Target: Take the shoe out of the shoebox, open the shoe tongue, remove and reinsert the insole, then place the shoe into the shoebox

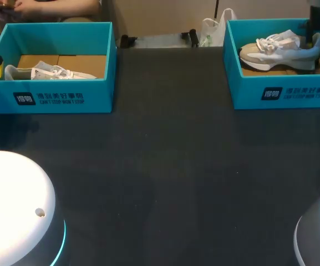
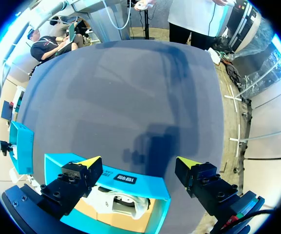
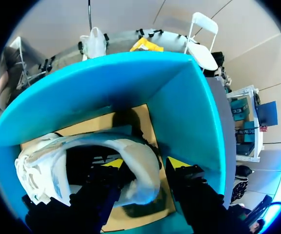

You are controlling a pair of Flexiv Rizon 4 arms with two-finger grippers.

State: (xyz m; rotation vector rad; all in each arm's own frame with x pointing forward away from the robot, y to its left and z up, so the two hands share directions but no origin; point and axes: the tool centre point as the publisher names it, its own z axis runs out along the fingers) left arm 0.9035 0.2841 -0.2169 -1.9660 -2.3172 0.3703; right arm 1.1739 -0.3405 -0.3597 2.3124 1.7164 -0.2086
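Our right gripper (image 3: 145, 163) stands with its jaws spread astride the heel (image 3: 142, 183) of the right shoe (image 3: 47, 165). One finger is down inside the collar and the other is outside the back. A thin dark gap shows at the outer finger, so we judge it not yet pinching. The straddle makes sense to us: the heel wall is the stiffest rim to lift by, and gripping there leaves tongue and laces free. The shoe lies in the right box (image 3: 189, 112), heel close to a corner and toe pointing away over the cardboard floor. In the head view its toe aims towards the table's middle. The box wall leaves the outer finger little room, which is likely why the wrist looks straight down on the heel.

Our left gripper (image 2: 140, 163) has its jaws wide apart, holding nothing. It hangs above a wall of the left box (image 2: 152, 185), with the left shoe (image 2: 123, 202) below the tips, low on the box floor. We read this as a waiting post, off the dark table (image 1: 171, 166) between the boxes, where a shoe could be set down.

We judge the task at its first step: both shoes sit in their boxes, neither lifted out.
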